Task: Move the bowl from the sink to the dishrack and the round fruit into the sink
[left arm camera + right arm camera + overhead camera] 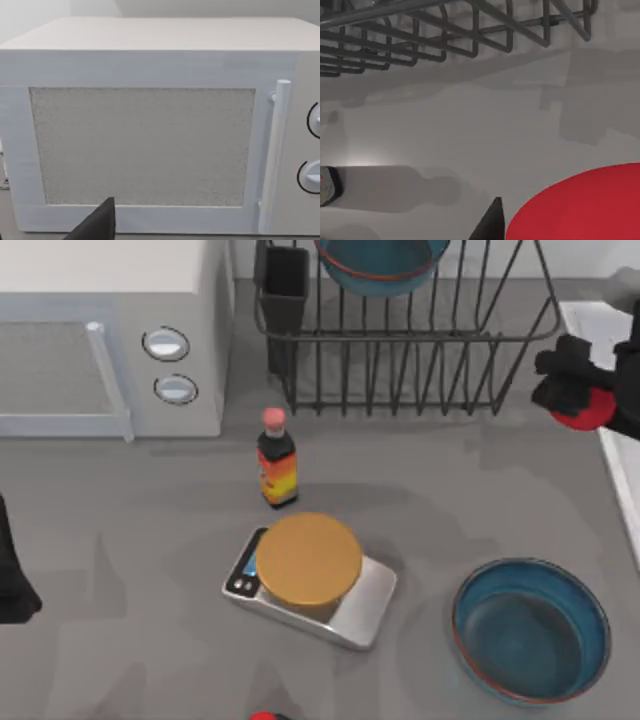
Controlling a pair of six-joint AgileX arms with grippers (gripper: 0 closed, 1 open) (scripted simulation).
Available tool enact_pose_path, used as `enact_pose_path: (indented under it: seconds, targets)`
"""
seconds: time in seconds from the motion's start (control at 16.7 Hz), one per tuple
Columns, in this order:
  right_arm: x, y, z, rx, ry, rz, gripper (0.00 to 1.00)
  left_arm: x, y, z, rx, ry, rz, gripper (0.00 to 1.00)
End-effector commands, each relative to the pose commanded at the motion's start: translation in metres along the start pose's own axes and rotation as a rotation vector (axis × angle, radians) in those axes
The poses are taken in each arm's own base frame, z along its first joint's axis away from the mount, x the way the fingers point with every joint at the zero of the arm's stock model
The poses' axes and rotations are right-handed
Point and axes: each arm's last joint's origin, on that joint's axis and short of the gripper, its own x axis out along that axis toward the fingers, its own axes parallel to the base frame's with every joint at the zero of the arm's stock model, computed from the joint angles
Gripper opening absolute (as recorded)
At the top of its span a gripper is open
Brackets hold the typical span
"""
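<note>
Right hand (578, 392) sits at the right side of the bench (150, 530), raised beside the right end of the dishrack (420, 360), its black fingers closed on the round fruit (585, 412); the red ball shows under the fingers from above and fills the near corner of the right wrist view (580, 205). Just right of the hand lies the pale rim of the sink (600, 325), along the bench's right edge; the fruit is near that rim, and whether it is over the basin cannot be judged. A dark-blue bowl (380, 262) stands inside the dishrack near its back, with the black cutlery cup (283, 290) at the rack's left corner. A second bowl (530, 628) rests on the bench in front, right of centre, well apart from the hand. Mid-bench: a scale with a round tan plate (308, 575), and behind it a red-capped sauce bottle (276, 462), upright. Microwave (100, 335) occupies the back left. Left hand (12, 585) is parked at the left edge, facing the microwave door (145, 145); cannot tell how far its fingers are open.
</note>
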Motion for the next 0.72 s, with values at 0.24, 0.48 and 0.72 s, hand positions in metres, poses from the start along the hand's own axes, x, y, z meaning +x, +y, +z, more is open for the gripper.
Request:
enact_pose_path:
  seconds: [0.24, 0.48, 0.72]
  targets:
    - [-0.019, -0.068, 0.03, -0.068, -0.361, 0.052, 0.0, 0.0, 0.0, 0.0, 0.0, 0.0, 0.0, 1.0]
    - [-0.049, -0.13, 0.033, -0.195, -0.683, -0.01, 0.0, 0.0, 0.0, 0.0, 0.0, 0.0, 0.0, 1.0]
    - [-0.076, -0.172, 0.015, -0.317, -0.894, -0.128, 0.0, 0.0, 0.0, 0.0, 0.0, 0.0, 0.0, 1.0]
